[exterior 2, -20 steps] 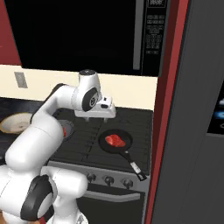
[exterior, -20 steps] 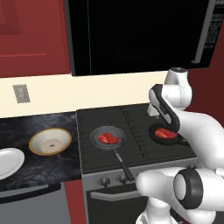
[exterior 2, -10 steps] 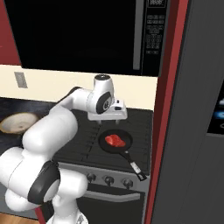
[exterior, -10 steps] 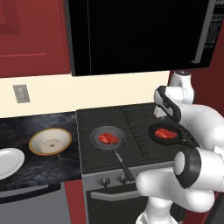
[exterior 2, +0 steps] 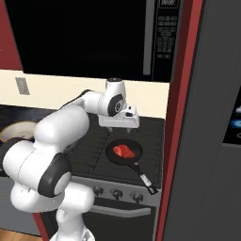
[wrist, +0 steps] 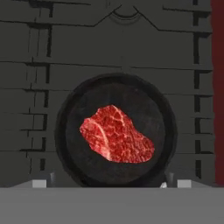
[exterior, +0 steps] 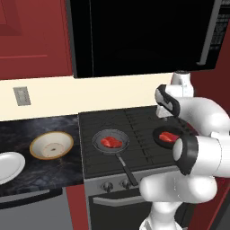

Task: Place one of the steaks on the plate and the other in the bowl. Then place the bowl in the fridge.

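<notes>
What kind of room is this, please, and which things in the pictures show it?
Most likely a home kitchen. A black stove carries two frying pans, each holding a raw steak. A dark counter beside it bears a bowl and a white plate.

No writing I can read from where I hang.

The microwave's (exterior 2: 94,37) keypad panel (exterior 2: 165,35) at upper right carries rows of pale marks and a small display strip, all too blurred to make out as letters or digits. The fridge (exterior 2: 212,141) on the far right shows a glowing blue icon (exterior 2: 236,123) at the picture's edge, its shape unclear. The stove knobs (exterior 2: 117,194) bear no legible marks.
</notes>
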You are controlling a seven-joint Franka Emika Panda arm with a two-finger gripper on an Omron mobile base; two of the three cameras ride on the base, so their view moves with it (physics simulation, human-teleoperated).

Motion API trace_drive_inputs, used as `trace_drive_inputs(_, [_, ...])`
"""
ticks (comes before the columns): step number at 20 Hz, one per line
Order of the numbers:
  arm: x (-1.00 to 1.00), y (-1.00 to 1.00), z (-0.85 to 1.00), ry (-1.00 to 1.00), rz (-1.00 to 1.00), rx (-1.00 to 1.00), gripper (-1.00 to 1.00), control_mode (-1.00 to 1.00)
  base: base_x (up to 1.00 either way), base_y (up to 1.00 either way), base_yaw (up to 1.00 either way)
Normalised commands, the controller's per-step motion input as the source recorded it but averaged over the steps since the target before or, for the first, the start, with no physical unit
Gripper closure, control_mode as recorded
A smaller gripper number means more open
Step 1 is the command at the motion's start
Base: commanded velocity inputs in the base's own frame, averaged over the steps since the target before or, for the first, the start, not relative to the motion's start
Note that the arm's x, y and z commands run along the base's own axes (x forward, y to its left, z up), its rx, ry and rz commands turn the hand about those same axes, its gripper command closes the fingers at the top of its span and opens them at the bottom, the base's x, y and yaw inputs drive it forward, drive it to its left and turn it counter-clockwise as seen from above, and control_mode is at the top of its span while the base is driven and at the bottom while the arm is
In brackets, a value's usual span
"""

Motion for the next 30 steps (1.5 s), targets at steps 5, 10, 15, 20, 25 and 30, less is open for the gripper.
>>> trace_drive_inputs(5, [0.23, -0.03, -0.31, 0.17, -0.29, 0.00, -1.00, -1.00, 0.00, 0.00, 0.00])
trace_drive_inputs(10, [0.10, -0.16, -0.28, 0.08, -0.27, 0.01, -1.00, -1.00, 0.00, 0.00, 0.00])
trace_drive_inputs(15, [-0.11, -0.28, -0.04, -0.01, -0.23, 0.16, -1.00, -1.00, 0.00, 0.00, 0.00])
trace_drive_inputs(20, [-0.13, -0.07, -0.01, 0.00, -0.14, 0.15, -1.00, -1.00, 0.00, 0.00, 0.00])
trace_drive_inputs(25, [0.00, 0.00, -0.13, 0.02, -0.05, 0.02, -1.00, -1.00, 0.00, 0.00, 0.00])
trace_drive_inputs(30, [0.00, 0.00, -0.18, 0.02, -0.04, 0.00, -1.00, -1.00, 0.00, 0.00, 0.00])
